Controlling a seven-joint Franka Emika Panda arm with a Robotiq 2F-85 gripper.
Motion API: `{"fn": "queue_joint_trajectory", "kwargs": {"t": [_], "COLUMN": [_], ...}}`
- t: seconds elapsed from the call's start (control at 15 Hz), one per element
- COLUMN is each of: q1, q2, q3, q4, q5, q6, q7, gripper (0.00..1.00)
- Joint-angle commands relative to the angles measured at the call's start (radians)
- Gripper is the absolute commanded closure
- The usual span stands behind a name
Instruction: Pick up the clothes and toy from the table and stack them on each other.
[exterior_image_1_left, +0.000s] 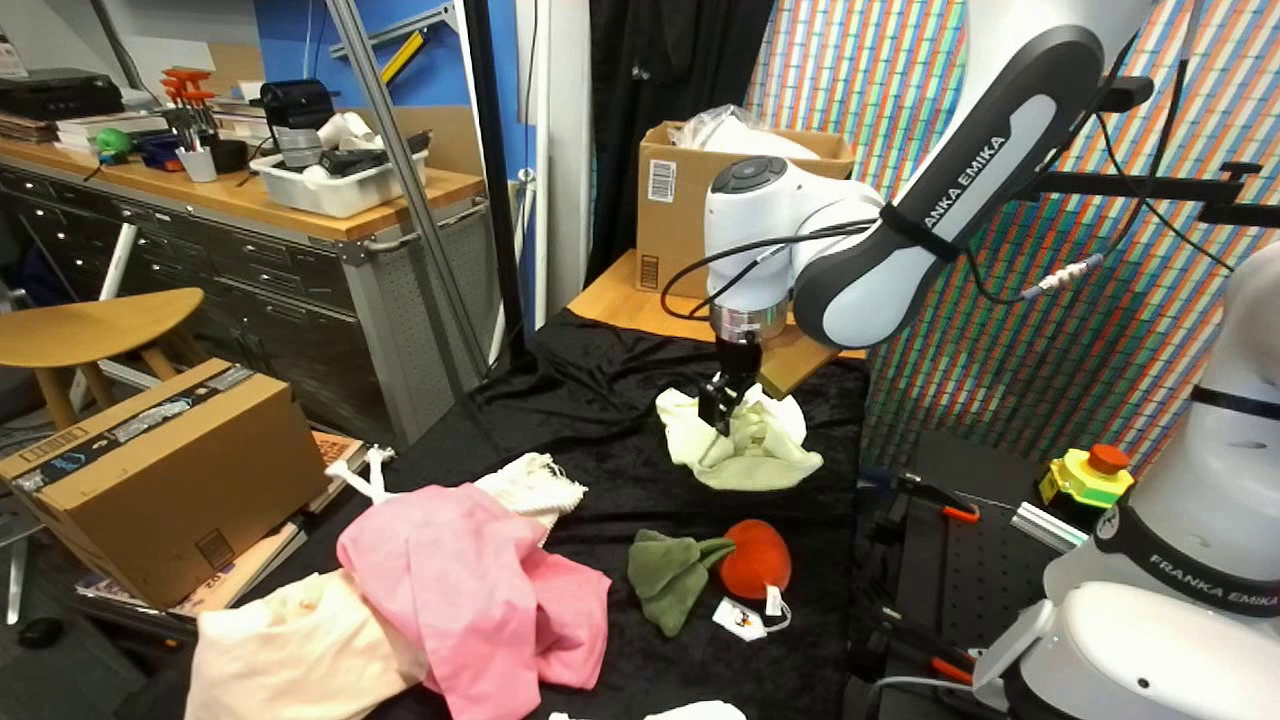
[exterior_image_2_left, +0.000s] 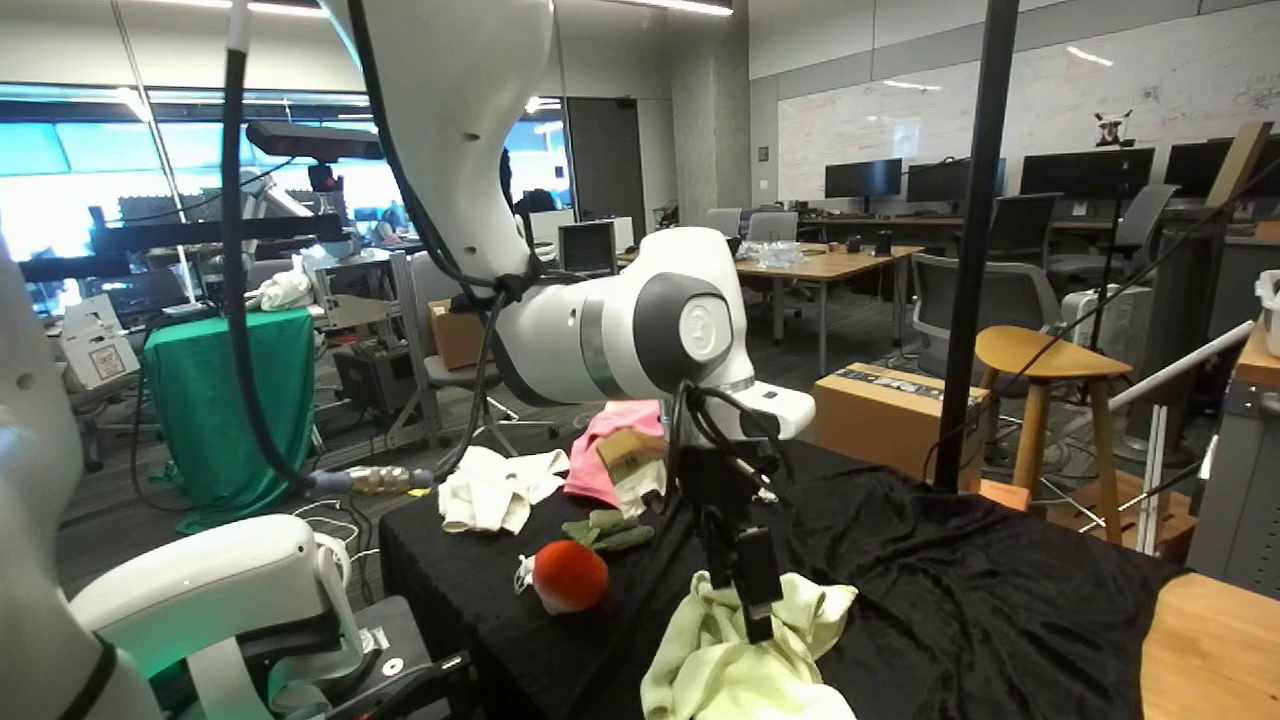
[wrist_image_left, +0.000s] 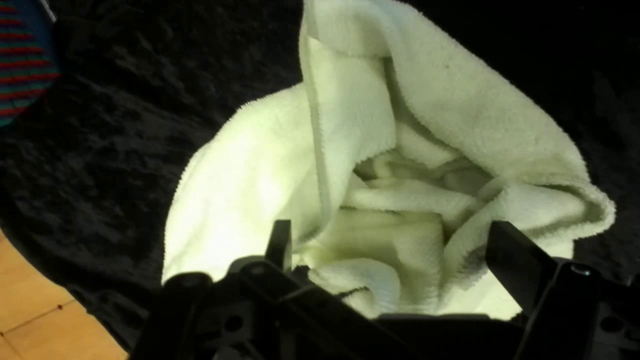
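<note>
A pale green towel (exterior_image_1_left: 750, 465) lies crumpled on the black-covered table; it also shows in an exterior view (exterior_image_2_left: 740, 680) and fills the wrist view (wrist_image_left: 250, 165). My gripper (exterior_image_1_left: 722, 412) points down at the towel. In the wrist view the gripper (wrist_image_left: 390, 232) is open, with towel folds between and below its fingers; I cannot tell whether they touch. A red-orange round toy (exterior_image_1_left: 755, 562) with a white tag lies nearer the front, a green leafy piece (exterior_image_1_left: 668, 580) against it. A pink cloth (exterior_image_1_left: 470, 590), a cream cloth (exterior_image_1_left: 300, 650) and a white cloth (exterior_image_2_left: 495, 490) lie farther off.
A white fringed cloth (exterior_image_1_left: 530, 485) lies partly under the pink one. A cardboard box (exterior_image_1_left: 670, 200) stands behind the arm. Another cardboard box (exterior_image_1_left: 170, 480) stands beside the table. A black post (exterior_image_2_left: 970, 250) rises at the table edge. An emergency stop (exterior_image_1_left: 1090, 475) sits by the robot base.
</note>
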Motion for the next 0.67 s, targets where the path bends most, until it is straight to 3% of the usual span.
{"fn": "queue_joint_trajectory", "kwargs": {"t": [0.0,0.2,0.6], "q1": [-0.031,-0.053,-0.071], "q2": [-0.031,-0.023,-0.023], "q3": [-0.017,-0.024,0.001], "q4": [-0.073,-0.106,-0.169], "q5": [-0.001,0.024,0.211], "q6": [0.060,0.120,0.285], "q7": [0.034,0.017,-0.107], "gripper": [0.00,0.00,0.00]}}
